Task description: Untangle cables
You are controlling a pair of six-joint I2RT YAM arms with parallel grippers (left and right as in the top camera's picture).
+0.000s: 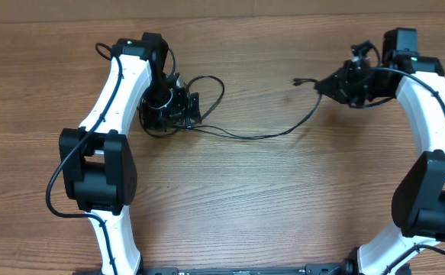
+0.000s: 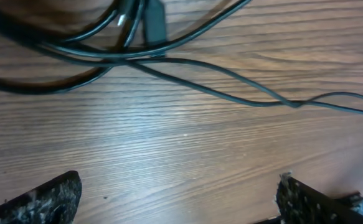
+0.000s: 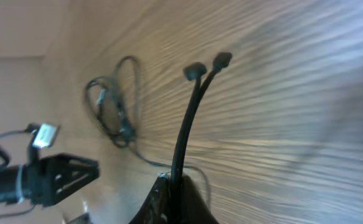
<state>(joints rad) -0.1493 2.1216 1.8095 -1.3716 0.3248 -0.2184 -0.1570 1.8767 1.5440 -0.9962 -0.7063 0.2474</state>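
The cables are thin black cords. A tangle of loops [image 1: 203, 95] lies beside my left gripper [image 1: 170, 107]. Two strands run right across the table and up to my right gripper [image 1: 331, 84]. In the left wrist view the fingers [image 2: 178, 199] are wide open and empty above the wood, with crossed strands [image 2: 169, 59] beyond them. My right gripper [image 3: 178, 186] is shut on two cable ends, lifted off the table. Their plug tips [image 3: 207, 65] stick out past the fingers and also show in the overhead view [image 1: 297, 81].
The wooden table [image 1: 253, 206] fills the view. Thicker black cords run along both arms, one looping off the left arm [image 1: 52, 191]. The left arm's gripper [image 3: 50, 174] and the tangle [image 3: 113, 109] show in the right wrist view.
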